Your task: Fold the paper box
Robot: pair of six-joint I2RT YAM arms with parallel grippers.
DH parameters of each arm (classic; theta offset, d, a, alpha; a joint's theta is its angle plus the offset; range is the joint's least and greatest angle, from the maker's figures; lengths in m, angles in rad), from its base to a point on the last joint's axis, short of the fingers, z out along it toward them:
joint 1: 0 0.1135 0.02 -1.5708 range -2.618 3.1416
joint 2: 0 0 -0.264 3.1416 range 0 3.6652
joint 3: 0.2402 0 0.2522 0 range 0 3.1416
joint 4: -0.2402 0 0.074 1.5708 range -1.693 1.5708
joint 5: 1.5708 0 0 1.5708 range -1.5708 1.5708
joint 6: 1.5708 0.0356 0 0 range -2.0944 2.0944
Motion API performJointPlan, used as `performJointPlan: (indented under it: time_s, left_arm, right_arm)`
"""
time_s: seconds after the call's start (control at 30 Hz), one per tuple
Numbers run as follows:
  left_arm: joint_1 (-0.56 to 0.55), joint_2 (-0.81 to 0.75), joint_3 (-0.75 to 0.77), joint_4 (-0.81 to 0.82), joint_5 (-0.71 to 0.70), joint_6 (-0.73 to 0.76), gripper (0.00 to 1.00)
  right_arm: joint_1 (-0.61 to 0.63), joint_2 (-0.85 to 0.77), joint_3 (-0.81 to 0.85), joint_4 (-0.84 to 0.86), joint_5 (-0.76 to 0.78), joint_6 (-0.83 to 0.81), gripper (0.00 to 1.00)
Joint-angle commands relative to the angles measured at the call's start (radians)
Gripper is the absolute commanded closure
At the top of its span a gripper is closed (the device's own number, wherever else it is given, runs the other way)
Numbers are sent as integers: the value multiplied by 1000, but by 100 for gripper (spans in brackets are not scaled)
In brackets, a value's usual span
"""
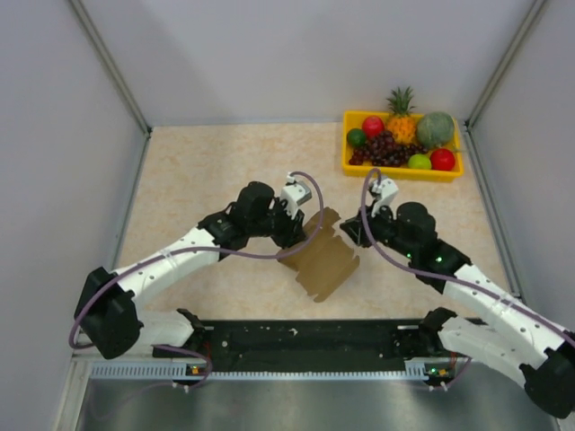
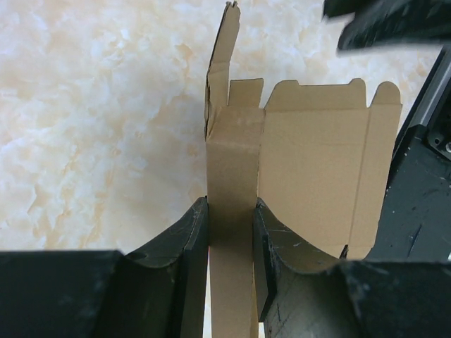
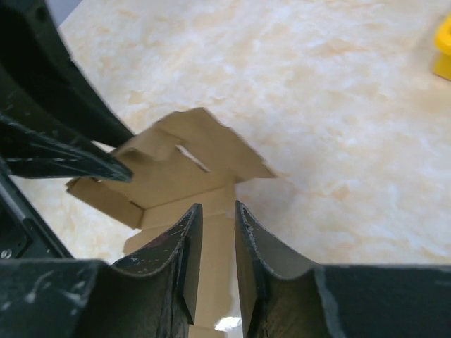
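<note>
We see the paper box [image 1: 323, 260], a brown die-cut sheet with some flaps raised, held up above the marbled table [image 1: 198, 171] near its middle, between both arms and well apart from the yellow fruit tray [image 1: 395, 173] at the far right. Our left gripper [image 2: 230, 211] pinches a narrow cardboard panel at the box's far-left edge. Our right gripper [image 3: 217, 211], at the box's far-right edge, has its fingers slightly apart with cardboard showing in the gap, and we cannot tell whether they grip it.
</note>
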Motion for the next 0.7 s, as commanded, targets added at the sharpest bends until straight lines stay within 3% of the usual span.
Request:
performJointPlan:
  time_s: [0.0,0.03,0.17,0.2,0.23,0.33,0.5,0.57,0.67]
  left_arm:
    - [14,42,8,-19,86,-13,81]
    - [20,51,12,-27,126,-16,81]
    - [60,92,40,-56,309,-49,81]
    - [89,103,40,-51,349,-70,81]
    - [106,108,37,-44,431,-75,81]
    - [173,131,37,-19,573,-105,81]
    - [189,134,61,-82,691,-38,81]
    - [189,138,71,-103,696,-29,80]
    - [192,151,86,-133,714,-7,80]
  right_arm:
    - [-152,-110,-79,-3,-108,126,72]
    - [-190,-99,-80,0,-192,137,65]
    - [-357,35,-60,60,-511,161,55]
    - [-404,58,-65,125,-681,170,53]
    - [-414,101,-79,206,-743,175,43]
    - [-422,160,-89,272,-842,195,32]
    - [-423,275,-113,481,-939,241,28]
    - [-420,318,-125,640,-981,328,31]
    - [-404,349,-125,657,-1020,316,36]
